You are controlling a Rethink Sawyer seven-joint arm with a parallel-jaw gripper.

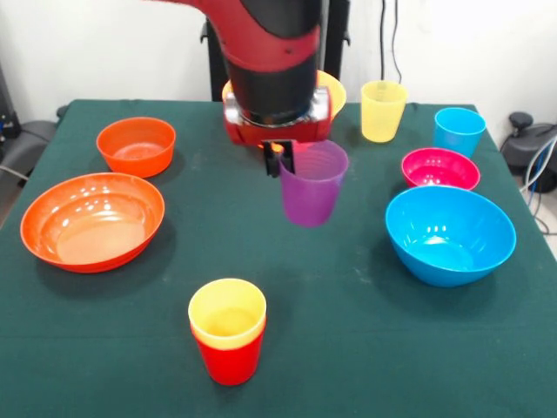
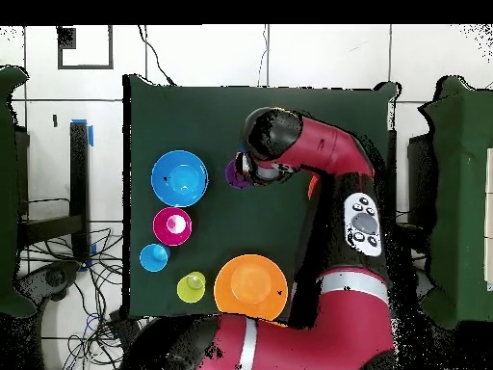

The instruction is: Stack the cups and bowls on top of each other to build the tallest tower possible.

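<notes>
the purple cup [image 1: 312, 184] hangs in the air above the middle of the green table [image 1: 348, 348], upright and a touch tilted, with its shadow on the cloth below. the gripper [image 1: 280, 157] holds it at the rim: the jaws are closed on the wall at the cup's far-left edge, one dark finger showing outside the lip. in the overhead view the cup [image 2: 236, 173] peeks out just beside the arm's wrist, near the large blue bowl [image 2: 179, 177].

it looks like thin, smooth plastic: light, stiff enough to keep its shape, but glossy and probably slippery, so a pinch on one wall may let it swing or twist. the rim is the sensible place to hold, since the tapered body must stay free to drop into another cup.

nearer the camera stands the start of the tower [image 1: 227, 342]: a yellow-orange cup nested in a red cup. my judgement is that the purple cup goes there next, and it needs to come down centred and level, or the light stack could tip.

further out: the large blue bowl [image 1: 450, 233] and small magenta-pink bowl [image 1: 439, 168] on the picture's right, a blue cup [image 1: 459, 131] and pale yellow cup [image 1: 382, 110] behind them, and a wide shallow orange bowl [image 1: 92, 220] and small orange bowl [image 1: 136, 145] on the left. a large yellow-orange bowl [image 2: 249, 285] lies by the robot's base.
</notes>
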